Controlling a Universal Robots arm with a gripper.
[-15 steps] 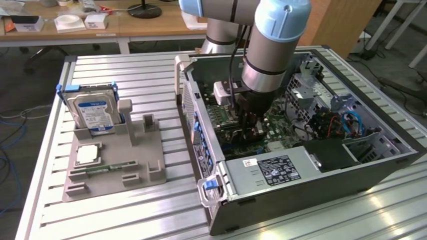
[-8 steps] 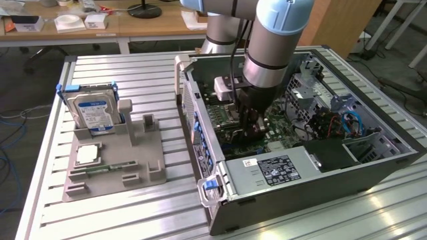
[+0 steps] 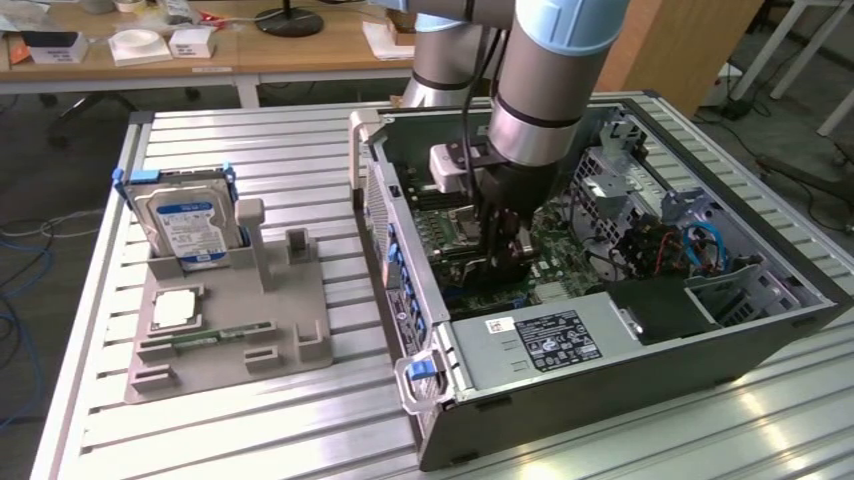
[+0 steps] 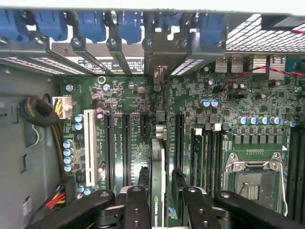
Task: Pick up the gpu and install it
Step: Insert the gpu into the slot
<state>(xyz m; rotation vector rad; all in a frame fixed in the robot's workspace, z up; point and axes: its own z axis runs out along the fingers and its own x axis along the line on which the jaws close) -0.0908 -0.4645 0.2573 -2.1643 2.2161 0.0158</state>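
- A robot arm (image 3: pixel 541 90) reaches down into an open computer case (image 3: pixel 747 320) lying on its side on a slatted metal table (image 3: pixel 267 420); the gripper (image 3: pixel 505 262) sits low over the green motherboard (image 3: pixel 454 225)
- In the wrist view the gripper (image 4: pixel 161 202) has its black fingers (image 4: pixel 137 205) part open around the gpu (image 4: pixel 157 176), one finger on each side; the card stands edge-on, thin and dark, between them
- The gpu's far end meets the metal bracket bay at the case's rear wall (image 4: pixel 157 59), in line with the dark expansion slots (image 4: pixel 125 143) on the board; whether its lower edge is fully seated cannot be told
- An empty processor socket (image 4: pixel 250 183) lies on the board to one side of the card; a white slot (image 4: pixel 89 145) lies to the other
- On the exterior view's left, a grey parts holder (image 3: pixel 227 330) stands well apart from the case; a silver hard drive (image 3: pixel 190 222) with a blue-and-white label stands upright in it; a small green memory stick (image 3: pixel 207 340) lies near its front
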